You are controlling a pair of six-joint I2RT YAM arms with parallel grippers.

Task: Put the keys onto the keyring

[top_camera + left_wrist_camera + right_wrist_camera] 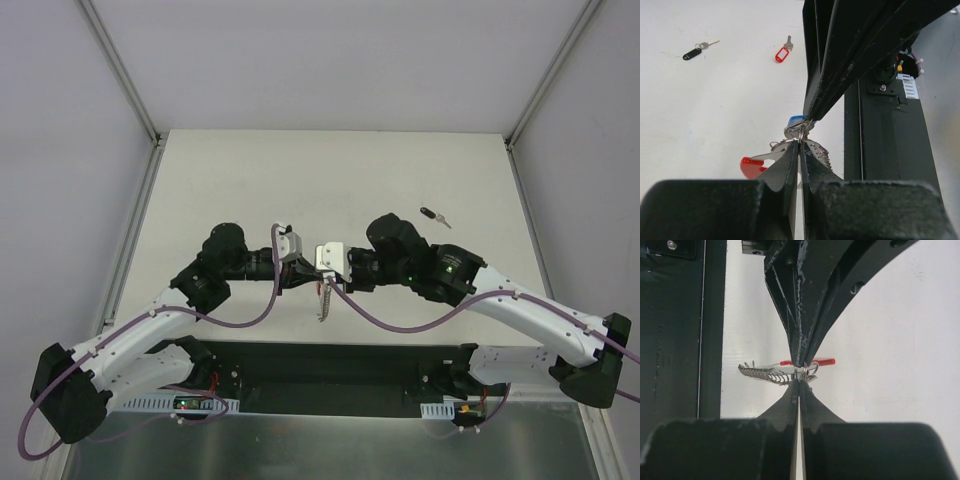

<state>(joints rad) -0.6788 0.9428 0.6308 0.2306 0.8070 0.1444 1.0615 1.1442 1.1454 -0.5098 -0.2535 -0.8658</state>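
Well, the left gripper [799, 146] and right gripper [799, 383] meet tip to tip, both clenched on the keyring [323, 300] above the near edge of the table [250, 180]. Black fingers [784, 172] half hide its shiny chain and curved red plastic. 2 keys [782, 54] lie farther out, tags black and red.

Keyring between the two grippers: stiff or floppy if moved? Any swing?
Probably floppy: the keyring chain droops limp below the shut left gripper and right gripper. Likely to swing on any move, as that end hangs free. Its red segment looks like rigid plastic, so it should hold its curve.
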